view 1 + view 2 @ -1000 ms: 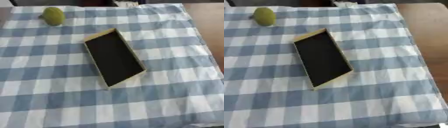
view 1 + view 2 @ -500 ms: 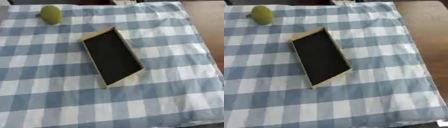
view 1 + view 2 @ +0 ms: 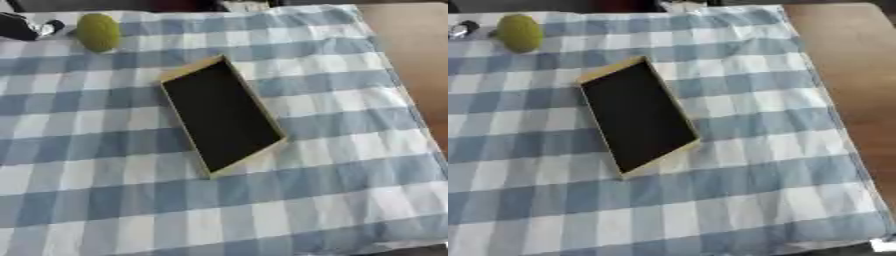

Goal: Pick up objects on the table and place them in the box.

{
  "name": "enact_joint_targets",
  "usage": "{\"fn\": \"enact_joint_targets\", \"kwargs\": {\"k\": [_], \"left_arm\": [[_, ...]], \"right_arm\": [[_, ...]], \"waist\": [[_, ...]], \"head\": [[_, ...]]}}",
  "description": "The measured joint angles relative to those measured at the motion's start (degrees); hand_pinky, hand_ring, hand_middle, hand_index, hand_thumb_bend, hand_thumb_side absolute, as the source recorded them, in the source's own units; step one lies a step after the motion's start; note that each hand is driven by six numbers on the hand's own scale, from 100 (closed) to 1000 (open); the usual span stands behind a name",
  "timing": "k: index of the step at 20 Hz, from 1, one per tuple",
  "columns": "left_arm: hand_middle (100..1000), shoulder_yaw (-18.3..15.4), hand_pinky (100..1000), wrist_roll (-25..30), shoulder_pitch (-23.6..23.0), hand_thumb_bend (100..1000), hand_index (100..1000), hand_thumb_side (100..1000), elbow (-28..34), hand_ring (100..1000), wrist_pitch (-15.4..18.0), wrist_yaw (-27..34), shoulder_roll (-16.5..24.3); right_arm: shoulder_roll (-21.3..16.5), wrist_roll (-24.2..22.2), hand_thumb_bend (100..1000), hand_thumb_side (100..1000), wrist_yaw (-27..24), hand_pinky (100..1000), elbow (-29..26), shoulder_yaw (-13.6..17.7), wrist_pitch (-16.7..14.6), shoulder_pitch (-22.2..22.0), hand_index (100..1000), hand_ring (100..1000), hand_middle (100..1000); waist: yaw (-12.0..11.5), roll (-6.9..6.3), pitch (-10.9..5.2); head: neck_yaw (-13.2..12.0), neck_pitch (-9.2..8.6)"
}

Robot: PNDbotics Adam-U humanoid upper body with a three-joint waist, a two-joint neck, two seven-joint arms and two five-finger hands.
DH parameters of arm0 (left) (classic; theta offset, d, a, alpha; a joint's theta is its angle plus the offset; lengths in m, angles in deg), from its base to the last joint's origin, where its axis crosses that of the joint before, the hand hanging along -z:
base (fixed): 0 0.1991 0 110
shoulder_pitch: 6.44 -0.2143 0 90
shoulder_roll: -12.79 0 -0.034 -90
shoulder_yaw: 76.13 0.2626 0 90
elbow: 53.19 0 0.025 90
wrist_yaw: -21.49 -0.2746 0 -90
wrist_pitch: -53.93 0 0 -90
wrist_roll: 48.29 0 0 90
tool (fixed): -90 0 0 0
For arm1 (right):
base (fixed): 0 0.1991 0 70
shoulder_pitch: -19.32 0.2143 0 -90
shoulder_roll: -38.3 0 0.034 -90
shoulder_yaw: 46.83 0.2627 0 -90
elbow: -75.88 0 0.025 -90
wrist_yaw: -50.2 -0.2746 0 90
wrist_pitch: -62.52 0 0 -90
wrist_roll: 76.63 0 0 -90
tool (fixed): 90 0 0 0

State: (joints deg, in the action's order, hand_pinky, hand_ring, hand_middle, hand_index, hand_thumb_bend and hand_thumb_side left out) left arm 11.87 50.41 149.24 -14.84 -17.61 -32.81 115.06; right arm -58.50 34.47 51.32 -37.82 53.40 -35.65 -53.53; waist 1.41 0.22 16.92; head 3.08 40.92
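Blue-and-white checked cloth [image 3: 262,200] covers nearly the whole counter [image 3: 850,75], whose bare brown wood shows only as a strip along the right side. One shallow box [image 3: 221,115] — tan rim, black inside, nothing in it — lies slantwise near the middle of the cloth, with open cloth on every side of it and the widest free stretch toward the left. One yellow-green rounded object [image 3: 98,32] sits close to the far left corner, well apart from the box.

At the far left edge, just beside that object, a dark shape with a silvery bit shows: the left hand [image 3: 22,27], as far as can be made out. The left eye view shows more of it; in the right eye view only a small tip appears. Whether it touches the green object, and whether its fingers are straight or curled, I cannot tell. The right hand shows in neither view. The right eye view shows more bare wood — and a small white scrap [image 3: 883,245] at the lower right corner.
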Motion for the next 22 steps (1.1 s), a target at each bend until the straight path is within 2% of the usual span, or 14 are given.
{"fn": "enact_joint_targets", "kwargs": {"k": [6,11,16,22], "left_arm": [[863,0.01,929,5.92,0.92,549,938,100,-0.19,898,0.79,-1.7,-0.76],[859,-0.03,922,8.76,1.39,524,951,100,-0.19,891,0.19,-2.19,-1.69],[854,-0.33,906,9.46,1.72,460,970,100,-0.18,883,-1.06,-2.7,-2.25],[868,-1.73,884,8.55,2.48,447,958,100,-0.88,879,-4.98,-3.16,-3.44]], "right_arm": [[0.0,-0.12,100,615,-0.05,793,0.0,-0.01,-0.1,0.03,678,649,621],[0.0,-0.24,100,617,-0.07,793,0.0,-0.05,-0.06,0.51,678,649,620],[0.01,-0.43,100,619,-0.07,794,0.0,-0.08,-0.06,0.68,677,649,620],[0.02,-0.73,100,622,-0.17,794,0.0,-0.37,-0.22,1.51,677,650,620]], "waist": [[0.18,0.06,0.23],[0.53,-0.09,0.78],[1.2,-0.19,1.42],[2.21,-0.52,2.2]], "head": [[0.07,-1.14],[0.08,-1.55],[0.01,-1.85],[-0.33,-2.28]]}}
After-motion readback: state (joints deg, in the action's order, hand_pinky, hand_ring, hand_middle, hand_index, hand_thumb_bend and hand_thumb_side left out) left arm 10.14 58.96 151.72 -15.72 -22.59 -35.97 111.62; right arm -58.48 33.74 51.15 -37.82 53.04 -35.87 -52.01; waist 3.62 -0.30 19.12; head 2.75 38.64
